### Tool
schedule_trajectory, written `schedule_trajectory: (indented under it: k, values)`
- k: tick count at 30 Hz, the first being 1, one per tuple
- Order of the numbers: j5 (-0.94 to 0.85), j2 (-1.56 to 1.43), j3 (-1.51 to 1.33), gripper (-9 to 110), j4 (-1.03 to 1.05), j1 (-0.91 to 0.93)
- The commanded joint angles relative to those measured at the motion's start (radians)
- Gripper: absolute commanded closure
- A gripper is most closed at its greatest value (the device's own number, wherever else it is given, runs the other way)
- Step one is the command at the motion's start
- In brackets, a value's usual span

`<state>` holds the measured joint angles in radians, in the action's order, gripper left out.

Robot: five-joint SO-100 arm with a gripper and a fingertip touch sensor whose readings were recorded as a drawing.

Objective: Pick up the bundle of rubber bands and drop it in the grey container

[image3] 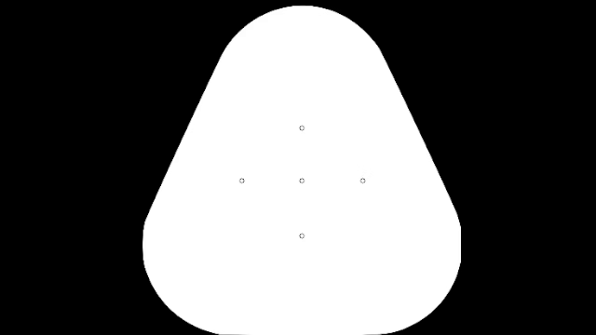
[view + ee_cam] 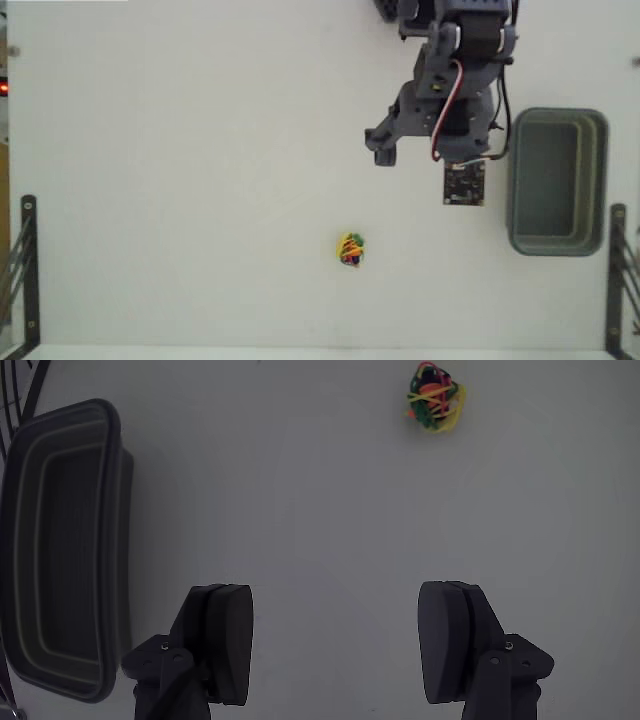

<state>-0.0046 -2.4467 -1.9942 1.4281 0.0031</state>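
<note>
The bundle of rubber bands point(image 2: 351, 250) lies loose on the white counter point(image 2: 180, 180), lower centre of the fixed view and near the top right of the wrist view point(image 2: 435, 398); nothing touches it, so the pickup is not yet done; the grey container point(image 2: 556, 181) sits at the right of the fixed view, well apart from the bundle, empty as far as shows; the pincer point(image 2: 335, 642) is spread wide and holds nothing, hanging above bare counter; the arm reaches down from the top of the fixed view, folded close to its base, apparently poised to reach toward the bundle.
</note>
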Motion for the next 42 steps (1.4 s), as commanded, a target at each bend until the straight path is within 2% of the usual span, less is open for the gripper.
schedule_trajectory:
  k: [1,42]
  values:
    - [0.005,-0.034,-0.005,-9,0.002,0.032]
    - [0.005,-0.034,-0.005,-9,0.002,0.137]
